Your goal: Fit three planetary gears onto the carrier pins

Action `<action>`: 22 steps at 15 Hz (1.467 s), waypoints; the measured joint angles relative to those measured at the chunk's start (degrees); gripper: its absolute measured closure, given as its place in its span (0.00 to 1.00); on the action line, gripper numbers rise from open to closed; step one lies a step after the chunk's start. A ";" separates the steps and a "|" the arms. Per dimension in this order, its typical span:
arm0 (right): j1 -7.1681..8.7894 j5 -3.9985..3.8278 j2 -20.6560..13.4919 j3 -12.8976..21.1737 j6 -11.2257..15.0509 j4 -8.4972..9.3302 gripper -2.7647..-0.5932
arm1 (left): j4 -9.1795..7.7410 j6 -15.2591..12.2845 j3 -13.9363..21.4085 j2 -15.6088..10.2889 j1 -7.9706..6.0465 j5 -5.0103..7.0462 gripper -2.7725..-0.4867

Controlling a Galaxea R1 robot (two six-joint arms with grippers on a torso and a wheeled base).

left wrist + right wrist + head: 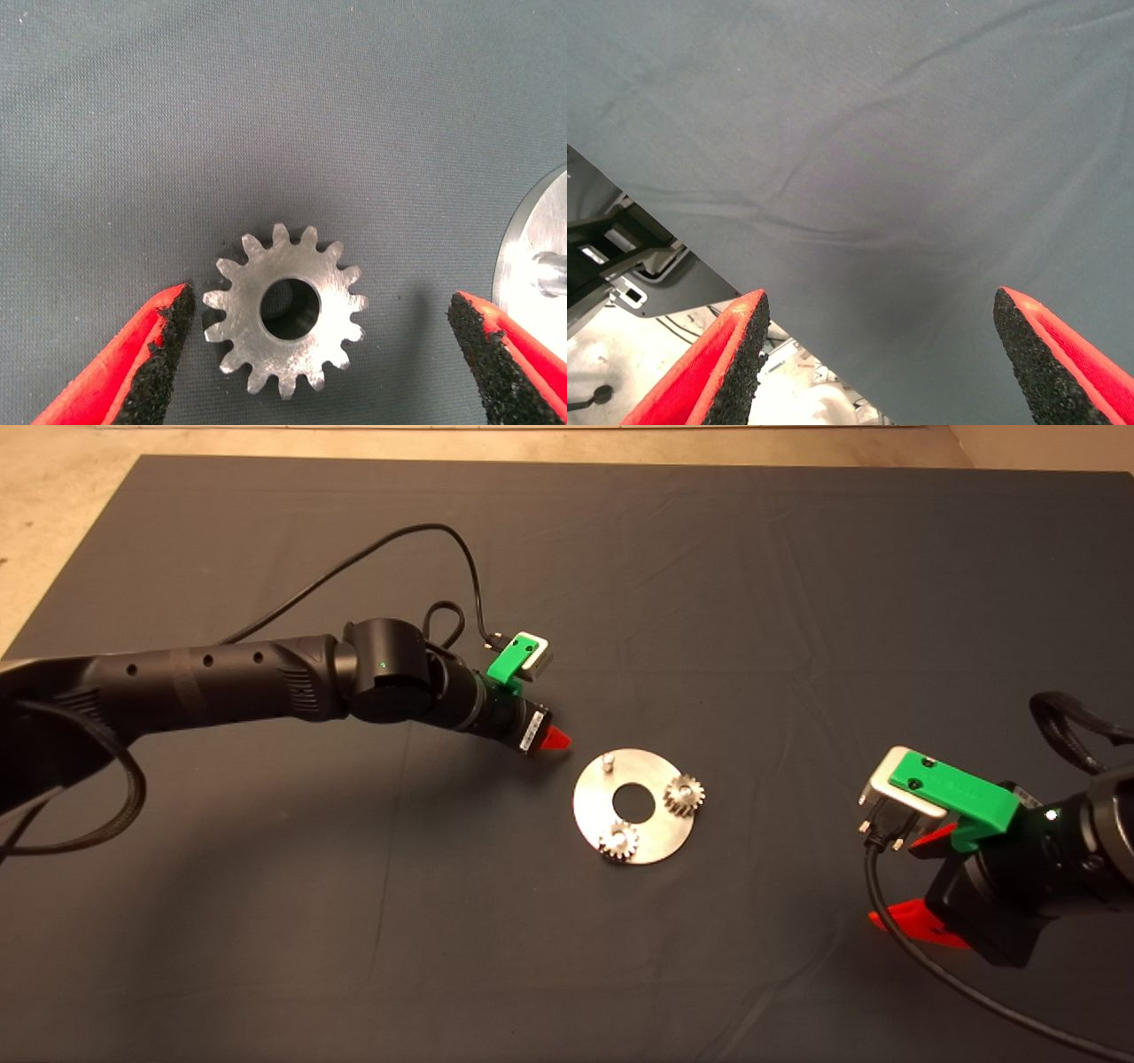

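The shiny round disc (633, 841) lies mid-mat. Two planetary gears (683, 794) (618, 840) sit on its carrier pins. One carrier pin (608, 762) stands bare at the disc's far left. My left gripper (554, 740) hovers over the mat just left of the disc. In the left wrist view it (321, 301) is open, and a third gear (283, 310) lies flat on the mat between its pads, touching neither. The disc's rim (532, 257) and the bare pin (554, 270) show beside one finger. My right gripper (904, 881) waits open at the lower right.
The dark mat (709, 558) covers the table, with pale floor past its far edge. A black cable (390, 545) loops over the left arm. The right wrist view shows its open gripper (879, 303) over the mat's edge, with floor and a metal frame (620, 257) beyond.
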 joint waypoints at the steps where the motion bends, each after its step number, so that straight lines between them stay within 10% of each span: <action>1: 0.00 0.00 0.22 0.00 0.11 0.02 0.42 | 0.27 0.01 0.00 -0.07 0.11 -0.32 0.35; 22: 2.98 0.00 1.93 -0.52 0.66 0.57 0.42 | 5.92 0.73 0.09 -0.52 1.54 -1.11 0.68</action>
